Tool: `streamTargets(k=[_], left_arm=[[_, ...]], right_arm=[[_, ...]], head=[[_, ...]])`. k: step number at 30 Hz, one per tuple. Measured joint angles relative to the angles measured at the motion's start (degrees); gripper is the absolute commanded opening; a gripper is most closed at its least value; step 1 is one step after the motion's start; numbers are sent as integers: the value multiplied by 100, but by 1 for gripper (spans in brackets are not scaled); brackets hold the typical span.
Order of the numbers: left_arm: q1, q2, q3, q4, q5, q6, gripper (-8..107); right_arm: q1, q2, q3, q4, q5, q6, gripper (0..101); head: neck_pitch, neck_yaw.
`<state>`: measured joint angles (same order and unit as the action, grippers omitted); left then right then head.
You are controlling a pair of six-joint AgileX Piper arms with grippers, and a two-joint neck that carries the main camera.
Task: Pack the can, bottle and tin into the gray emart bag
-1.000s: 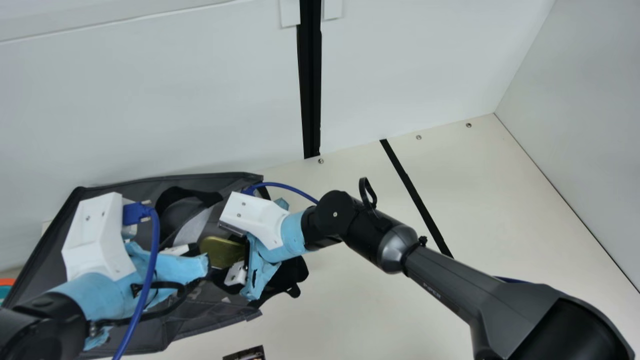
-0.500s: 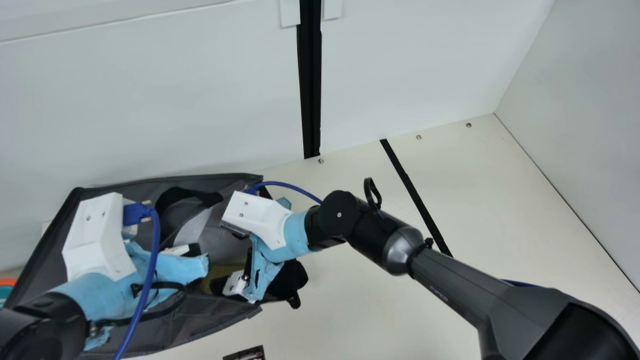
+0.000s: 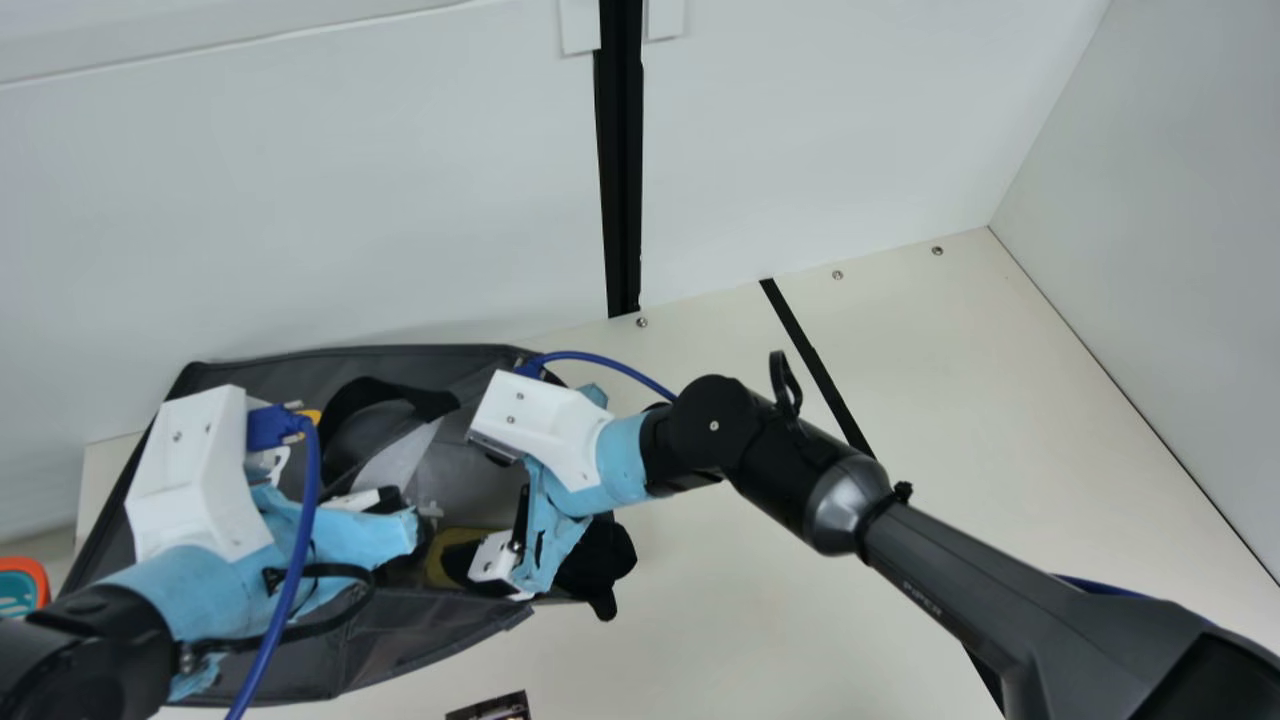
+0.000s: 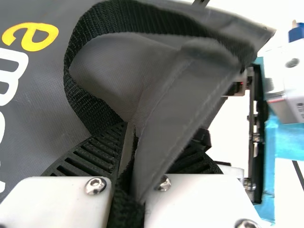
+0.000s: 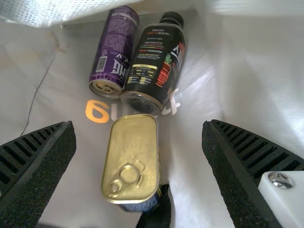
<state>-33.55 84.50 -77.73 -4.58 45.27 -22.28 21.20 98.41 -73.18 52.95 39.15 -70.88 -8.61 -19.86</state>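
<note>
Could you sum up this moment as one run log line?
left gripper: shut on gray bag | right gripper: open | can, bottle, tin: inside bag

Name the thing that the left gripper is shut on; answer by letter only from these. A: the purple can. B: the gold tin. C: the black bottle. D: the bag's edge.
D: the left gripper pinches the bag at its edge, while the can, bottle and tin lie inside.

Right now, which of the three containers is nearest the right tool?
The tin: gold, ring-pull on its lid. It sits closest to the open right tool; the purple can and dark bottle lie beyond it.
</note>
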Motion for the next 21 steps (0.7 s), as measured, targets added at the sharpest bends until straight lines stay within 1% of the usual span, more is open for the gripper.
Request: streamTargets(k=[11, 21], left_arm=[[0, 0, 0, 0, 0, 0, 10], [0, 0, 0, 0, 0, 0, 10]], right_arm=[[-228, -264, 192, 41, 137, -40, 91], [-417, -577, 331, 54, 337, -40, 91]], head=[[-9, -9], [-9, -9]])
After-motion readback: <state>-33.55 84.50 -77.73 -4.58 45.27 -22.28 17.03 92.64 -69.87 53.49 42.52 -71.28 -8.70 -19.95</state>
